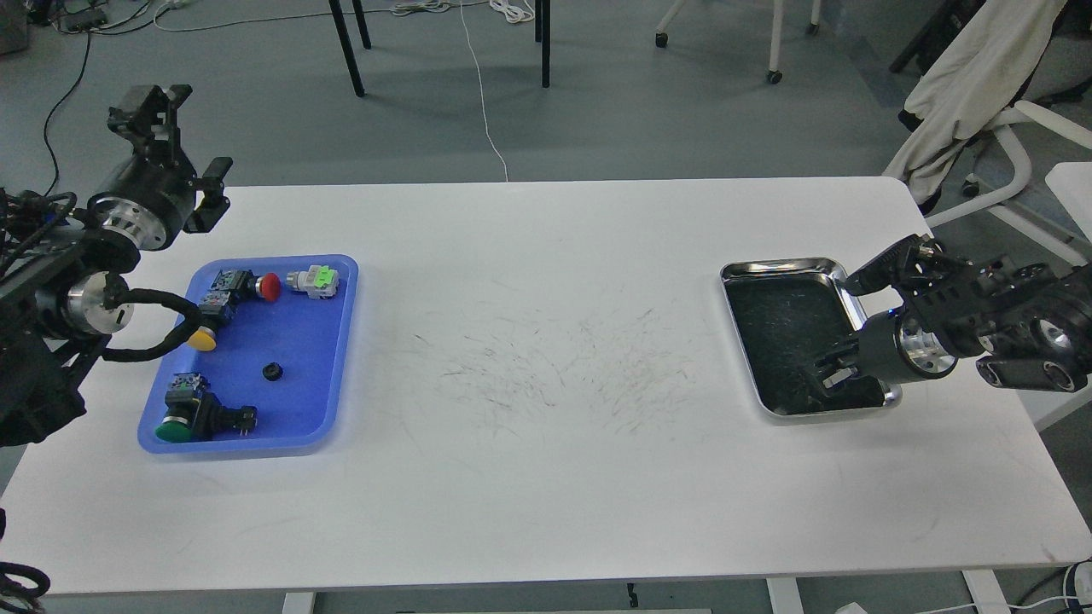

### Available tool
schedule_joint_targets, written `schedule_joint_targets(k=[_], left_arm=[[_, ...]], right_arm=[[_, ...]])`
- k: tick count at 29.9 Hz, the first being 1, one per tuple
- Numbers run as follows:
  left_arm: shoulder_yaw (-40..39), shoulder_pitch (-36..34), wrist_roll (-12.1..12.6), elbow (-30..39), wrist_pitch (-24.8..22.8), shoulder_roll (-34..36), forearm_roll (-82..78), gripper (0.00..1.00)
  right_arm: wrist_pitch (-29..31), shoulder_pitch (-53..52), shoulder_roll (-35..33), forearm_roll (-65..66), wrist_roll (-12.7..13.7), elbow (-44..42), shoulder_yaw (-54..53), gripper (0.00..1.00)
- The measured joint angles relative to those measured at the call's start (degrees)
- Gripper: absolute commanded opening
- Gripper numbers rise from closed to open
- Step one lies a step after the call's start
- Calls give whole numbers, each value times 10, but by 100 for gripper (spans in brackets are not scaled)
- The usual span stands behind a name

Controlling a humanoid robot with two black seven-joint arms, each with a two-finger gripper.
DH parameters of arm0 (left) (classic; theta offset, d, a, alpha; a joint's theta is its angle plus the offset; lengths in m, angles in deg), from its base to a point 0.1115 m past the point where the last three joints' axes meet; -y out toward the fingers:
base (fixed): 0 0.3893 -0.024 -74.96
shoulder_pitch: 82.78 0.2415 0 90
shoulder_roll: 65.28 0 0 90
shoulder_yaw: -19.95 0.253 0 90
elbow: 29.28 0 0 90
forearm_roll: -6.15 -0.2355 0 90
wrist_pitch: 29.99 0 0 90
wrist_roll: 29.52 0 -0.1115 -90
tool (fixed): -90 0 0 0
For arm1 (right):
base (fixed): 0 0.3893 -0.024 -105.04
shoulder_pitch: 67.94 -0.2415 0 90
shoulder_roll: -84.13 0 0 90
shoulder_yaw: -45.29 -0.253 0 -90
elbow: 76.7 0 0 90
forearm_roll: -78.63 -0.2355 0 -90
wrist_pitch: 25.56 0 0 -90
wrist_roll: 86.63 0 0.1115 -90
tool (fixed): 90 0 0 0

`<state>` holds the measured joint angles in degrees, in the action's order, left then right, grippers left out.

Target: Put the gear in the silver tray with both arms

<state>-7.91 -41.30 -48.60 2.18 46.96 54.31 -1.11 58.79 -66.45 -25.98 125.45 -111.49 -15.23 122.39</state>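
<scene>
The silver tray (789, 269) lies at the right of the white table, with a dark scratched bottom. A small black round gear (272, 372) lies in the blue plastic tray (320, 401) at the left. My right gripper (824, 372) reaches low over the silver tray's near right corner. Its dark fingers are partly open but blend into the tray's bottom, so I cannot tell whether they hold anything. My left gripper (215, 193) is raised behind the blue tray's far left corner, apart from the gear. It is seen dark and from the side.
The blue tray also holds several push-button switches: red (270, 286), yellow (202, 338) and green (173, 429), plus a green-and-white part (314, 280). A black cable (158, 328) from my left arm hangs over its left rim. Chairs stand beyond the table's right end.
</scene>
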Motion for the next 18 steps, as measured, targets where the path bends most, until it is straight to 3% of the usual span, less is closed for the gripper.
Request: schedule_joint_targets(k=[9,14,16,18], left_arm=[[0,0,0,0,0,0,-1,98],[1,0,0,0,0,0,-1,98],[1,1,0,0,0,0,-1,98],[1,1,0,1,0,2,-2,98]], right_arm=[[-1,-4,-5,-1,0,4,-1,57],[-3,-11,-7,-5,1,5,-20,67],[-5,-17,-18,-9,3,4,-49,77],[-2,-21,-38,-26,5,3,-99,80]])
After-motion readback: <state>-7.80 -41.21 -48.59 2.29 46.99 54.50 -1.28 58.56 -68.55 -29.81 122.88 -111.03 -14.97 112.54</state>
